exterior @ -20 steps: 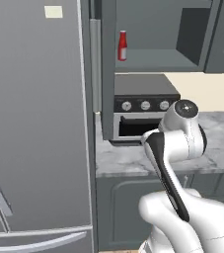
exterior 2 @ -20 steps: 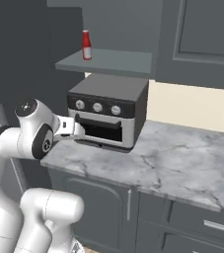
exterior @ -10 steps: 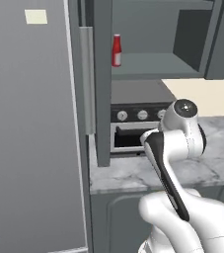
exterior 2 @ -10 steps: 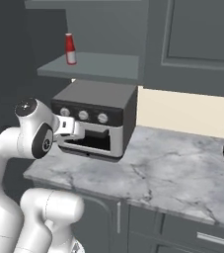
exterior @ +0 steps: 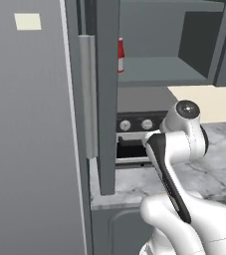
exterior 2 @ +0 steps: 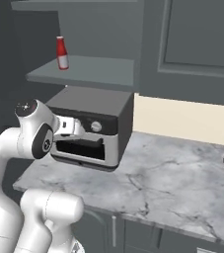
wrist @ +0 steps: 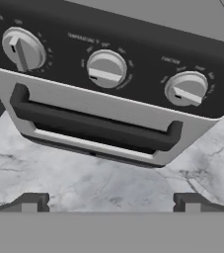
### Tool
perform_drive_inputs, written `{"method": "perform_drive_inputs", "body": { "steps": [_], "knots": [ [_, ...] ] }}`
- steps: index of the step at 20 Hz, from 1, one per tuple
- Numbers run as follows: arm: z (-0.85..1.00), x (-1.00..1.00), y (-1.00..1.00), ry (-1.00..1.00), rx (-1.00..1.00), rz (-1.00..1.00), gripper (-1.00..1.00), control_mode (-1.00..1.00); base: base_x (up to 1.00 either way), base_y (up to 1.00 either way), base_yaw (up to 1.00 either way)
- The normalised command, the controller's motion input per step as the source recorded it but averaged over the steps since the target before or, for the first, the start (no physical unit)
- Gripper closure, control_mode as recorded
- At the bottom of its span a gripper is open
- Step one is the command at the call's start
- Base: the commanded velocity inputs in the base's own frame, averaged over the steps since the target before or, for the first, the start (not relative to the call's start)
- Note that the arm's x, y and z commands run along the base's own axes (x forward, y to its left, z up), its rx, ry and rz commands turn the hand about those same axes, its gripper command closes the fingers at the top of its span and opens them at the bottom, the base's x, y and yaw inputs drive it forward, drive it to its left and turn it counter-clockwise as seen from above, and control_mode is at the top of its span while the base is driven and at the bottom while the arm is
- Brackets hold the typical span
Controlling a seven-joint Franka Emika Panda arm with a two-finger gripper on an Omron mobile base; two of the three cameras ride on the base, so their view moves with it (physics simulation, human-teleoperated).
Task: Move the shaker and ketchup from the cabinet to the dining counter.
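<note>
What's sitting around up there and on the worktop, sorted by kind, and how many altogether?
Red ketchup bottle on the cabinet shelf: 1
Toaster oven on the marble counter: 1
Oven knobs: 3
Black object on the marble counter: 1
Total: 6

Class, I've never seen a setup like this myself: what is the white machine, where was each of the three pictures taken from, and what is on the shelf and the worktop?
The white machine is a robot arm on a driving base, in a computer-drawn kitchen. Two pictures come from cameras on the base, behind the arm to its left and right. The third comes from a camera on the hand, looking along its claw, whose two dark tips stand wide apart with nothing between them. On the marble counter stand a black object and a toaster oven with three knobs and a bar handle; the claw points at its front. Above it, on the shelf of the open cabinet, stands a red ketchup bottle with a white label.
</note>
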Motion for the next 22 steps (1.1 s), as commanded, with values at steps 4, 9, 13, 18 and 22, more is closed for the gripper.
{"method": "perform_drive_inputs", "body": {
  "steps": [4, 9, 13, 18, 22],
  "knots": [
    [0.0, 0.0, 0.0, 0.0, 0.0, 0.0, -1.0, 1.0, 0.48, 0.0, 0.0],
    [0.0, 0.0, 0.0, 0.0, 0.0, 0.0, -1.0, 1.0, 0.1, 0.0, 0.0],
    [0.0, 0.0, 0.0, 0.0, 0.0, 0.0, -1.0, 1.0, 0.0, 0.0, 0.0],
    [0.0, 0.0, 0.0, 0.0, 0.0, 0.0, -1.0, 1.0, -0.05, 0.0, 0.03],
    [0.0, 0.0, 0.0, 0.0, 0.0, 0.0, -1.0, 1.0, -0.08, 0.0, 0.08]
  ]
}}
